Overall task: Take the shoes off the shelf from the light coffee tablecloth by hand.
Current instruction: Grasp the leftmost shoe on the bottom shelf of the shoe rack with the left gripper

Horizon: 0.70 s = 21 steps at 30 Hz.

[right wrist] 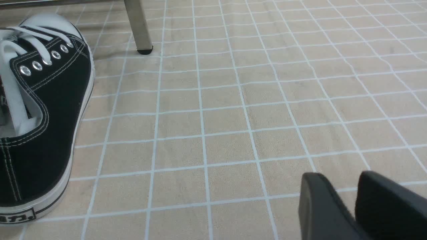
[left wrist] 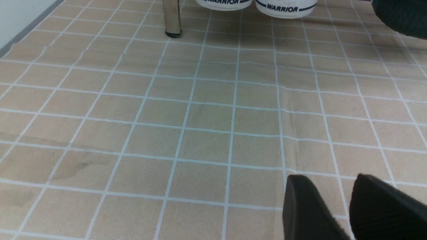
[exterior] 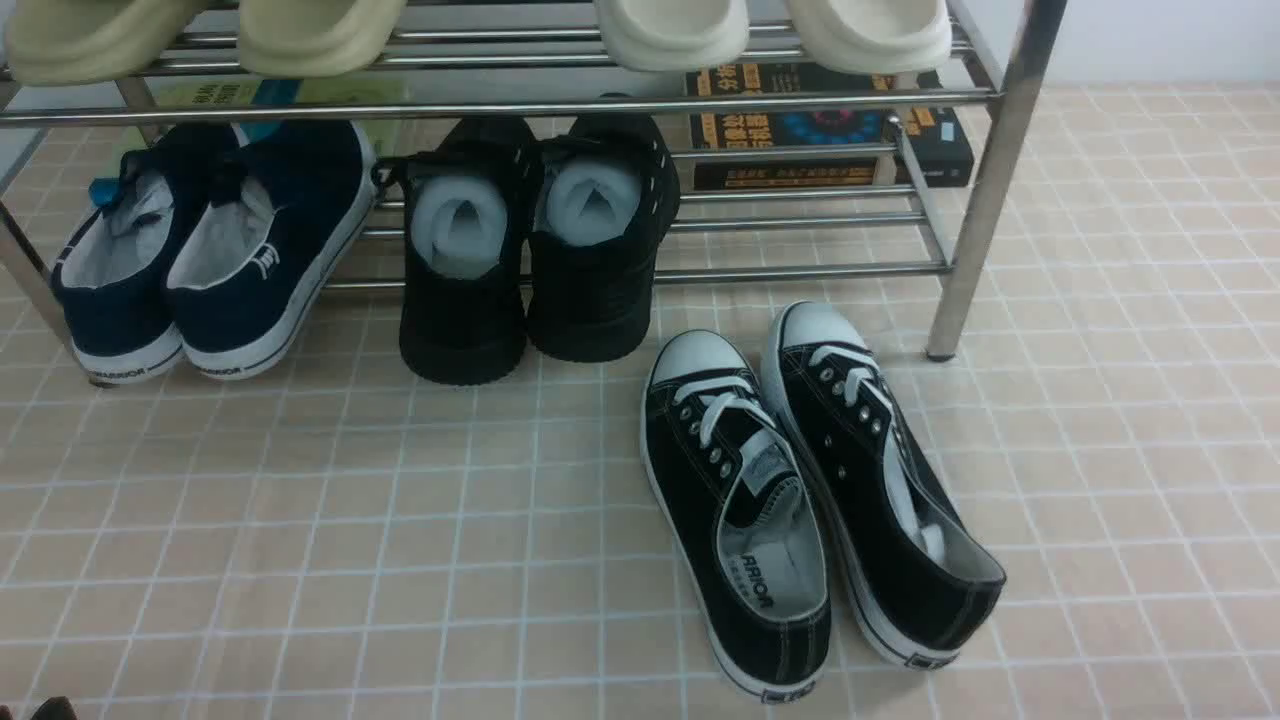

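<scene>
The shoes (exterior: 215, 250), navy slip-ons with white soles, lean against the lower bars at the left end of the chrome shelf (exterior: 500, 105), heels down on the light coffee tablecloth (exterior: 400, 520). In the left wrist view their white heels (left wrist: 287, 8) show far ahead, beside a shelf leg (left wrist: 171, 16). My left gripper (left wrist: 330, 176) hovers low over bare cloth, open, with nothing between its fingers. My right gripper (right wrist: 340, 173) is also over bare cloth, its fingers a narrow gap apart and empty. Only my left gripper's fingertips show in the front view, at the bottom left corner.
An all-black foam-stuffed pair (exterior: 530, 240) leans on the shelf's middle. Black lace-up sneakers (exterior: 810, 500) lie on the cloth in front right; one (right wrist: 43, 116) is close to my right gripper. Cream slippers (exterior: 300, 35) sit on the top tier, books (exterior: 830, 120) behind.
</scene>
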Available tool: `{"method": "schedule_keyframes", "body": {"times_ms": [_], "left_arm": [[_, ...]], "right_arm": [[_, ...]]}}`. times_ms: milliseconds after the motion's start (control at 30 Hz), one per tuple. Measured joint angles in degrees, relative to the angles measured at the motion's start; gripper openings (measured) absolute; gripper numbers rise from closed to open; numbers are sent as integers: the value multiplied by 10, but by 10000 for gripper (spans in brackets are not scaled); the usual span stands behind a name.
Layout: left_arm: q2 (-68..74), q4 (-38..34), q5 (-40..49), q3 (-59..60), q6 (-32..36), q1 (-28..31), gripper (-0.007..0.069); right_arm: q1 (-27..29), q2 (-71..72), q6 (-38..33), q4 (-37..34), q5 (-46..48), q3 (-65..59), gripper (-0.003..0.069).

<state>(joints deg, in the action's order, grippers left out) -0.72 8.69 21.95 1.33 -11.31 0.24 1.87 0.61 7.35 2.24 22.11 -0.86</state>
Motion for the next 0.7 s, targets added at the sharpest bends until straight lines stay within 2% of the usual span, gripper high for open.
{"method": "schedule_keyframes", "body": {"times_ms": [700], "left_arm": [[0, 0, 0, 0, 0, 0, 239]], "right_arm": [[0, 0, 0, 0, 0, 0, 213]]}}
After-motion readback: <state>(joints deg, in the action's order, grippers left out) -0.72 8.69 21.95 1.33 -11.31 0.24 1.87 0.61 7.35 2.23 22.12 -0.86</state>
